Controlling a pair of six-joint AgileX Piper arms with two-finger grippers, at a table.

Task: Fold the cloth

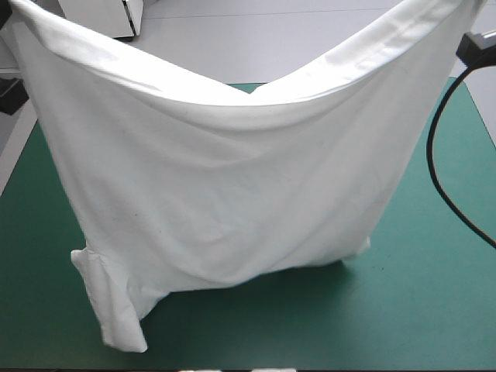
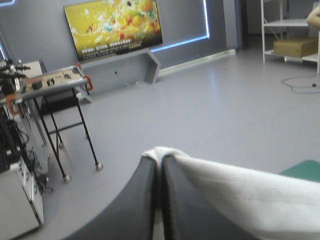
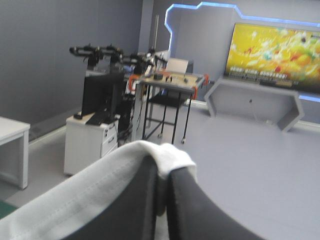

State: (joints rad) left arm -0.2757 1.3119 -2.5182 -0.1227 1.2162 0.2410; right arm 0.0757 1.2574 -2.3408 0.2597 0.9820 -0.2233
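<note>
I have the T-shirt [image 1: 225,194] hanging below: left end effector [image 2: 161,167] and right end effector [image 3: 165,175] each pinch an upper corner, sagging edge spanning between them, lowest part near the tabletop [image 1: 434,310].

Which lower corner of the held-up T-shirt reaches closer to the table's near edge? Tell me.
The one on the left arm's side: the T-shirt ends there in a folded sleeve that trails well past the right-side corner.
</note>
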